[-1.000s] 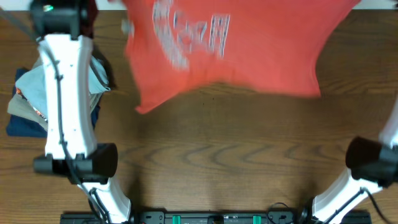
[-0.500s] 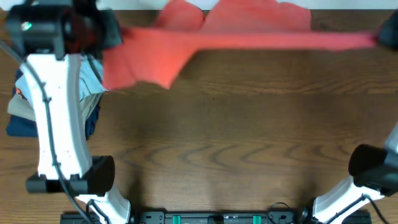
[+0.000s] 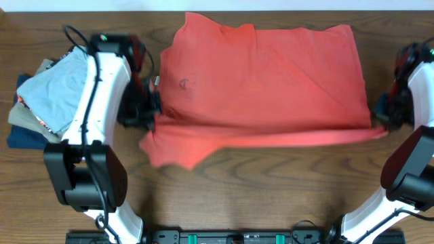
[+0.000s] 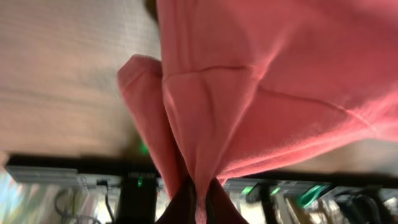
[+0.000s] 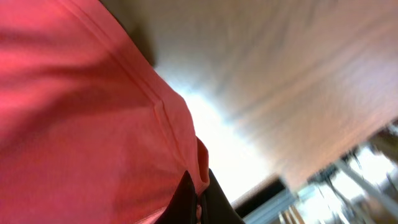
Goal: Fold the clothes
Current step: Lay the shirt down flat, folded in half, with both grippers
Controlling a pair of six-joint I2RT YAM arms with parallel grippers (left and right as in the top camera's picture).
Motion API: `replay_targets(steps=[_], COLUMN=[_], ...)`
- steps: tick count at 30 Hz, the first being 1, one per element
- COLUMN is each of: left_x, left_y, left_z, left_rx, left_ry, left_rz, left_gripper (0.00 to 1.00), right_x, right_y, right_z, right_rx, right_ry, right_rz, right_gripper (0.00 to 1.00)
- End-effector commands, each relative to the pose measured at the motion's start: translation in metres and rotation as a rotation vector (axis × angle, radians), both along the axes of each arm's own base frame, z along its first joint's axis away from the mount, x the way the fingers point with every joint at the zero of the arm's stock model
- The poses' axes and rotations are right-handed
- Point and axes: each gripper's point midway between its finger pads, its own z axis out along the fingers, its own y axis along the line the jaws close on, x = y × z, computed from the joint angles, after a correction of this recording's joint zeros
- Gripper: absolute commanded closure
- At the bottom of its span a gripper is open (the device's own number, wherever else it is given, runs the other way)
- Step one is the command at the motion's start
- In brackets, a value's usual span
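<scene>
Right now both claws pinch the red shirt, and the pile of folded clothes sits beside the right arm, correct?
Not quite: the overhead view shows the pile of folded clothes beside the left arm, not the right. Both the left gripper and the right gripper do pinch the red shirt.

I'm looking down on a brown wooden table [image 3: 271, 196] with wavy grain that fills nearly the whole overhead view. Past the table's far edge runs a thin pale strip [image 3: 305, 4]; I can't tell whether it is wall or floor. Along the table's near edge sits a black bar [image 3: 237, 237] with small green lights. Folded garments [image 3: 47, 102] are piled at the table's left end. On the right wrist feed, a bright glare [image 5: 217, 143] washes out the tabletop.
</scene>
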Motion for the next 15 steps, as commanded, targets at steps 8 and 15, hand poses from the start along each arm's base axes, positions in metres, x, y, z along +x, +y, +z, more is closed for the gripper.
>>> replay_targets(steps=[8, 15], left_x=[-0.093, -0.101], left_y=[0.007, 0.007], left_z=[-0.063, -0.043], left_rx=[0.023, 0.039], left_ry=[0.225, 0.083], left_rz=[0.008, 0.073], left_gripper=[0.94, 0.94], right_x=[-0.087, -0.100], right_y=[-0.014, -0.016], right_z=[-0.033, -0.021], right_rx=[-0.047, -0.050], right_ry=[0.210, 0.169], right_rz=[-0.225, -0.288], right_gripper=[0.99, 0.99])
